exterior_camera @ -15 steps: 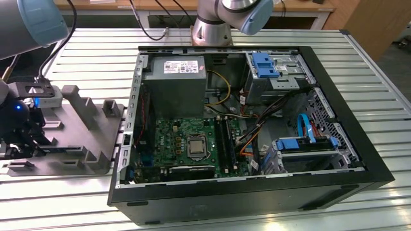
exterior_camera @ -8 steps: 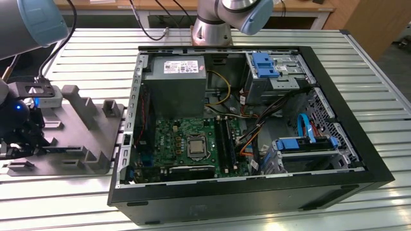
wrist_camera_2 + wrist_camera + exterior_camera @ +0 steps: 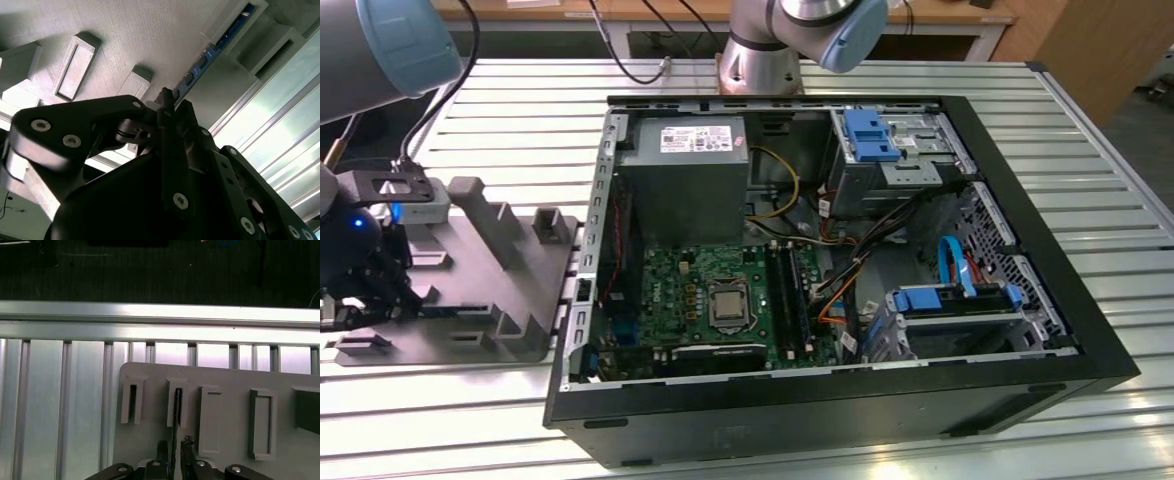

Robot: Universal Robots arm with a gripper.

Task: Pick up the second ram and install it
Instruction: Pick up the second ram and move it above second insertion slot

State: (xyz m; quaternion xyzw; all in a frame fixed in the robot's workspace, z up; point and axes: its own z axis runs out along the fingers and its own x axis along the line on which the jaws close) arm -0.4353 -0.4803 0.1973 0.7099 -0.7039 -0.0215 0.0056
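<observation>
The second ram [image 3: 176,412] stands on edge in a slot of the grey fixture tray [image 3: 150,440]. In the second wrist view the second ram [image 3: 222,42] is a thin blue-green strip running down towards the fingers. My gripper [image 3: 175,446] is low over the tray, nearly shut, with its black fingertips [image 3: 162,446] straddling the stick's end. A sliver of tray shows between the stick and one finger. In the exterior view my gripper [image 3: 360,275] hangs over the tray [image 3: 494,280] at that view's left. The long black motherboard slots [image 3: 787,290] lie inside the open computer case.
The open computer case [image 3: 827,260] fills the middle of the slatted metal table [image 3: 1094,420], with cables, drive bays and a power supply [image 3: 683,180] around the motherboard. Raised grey posts [image 3: 480,215] stand on the tray beside my gripper. A second arm's base [image 3: 761,55] stands behind the case.
</observation>
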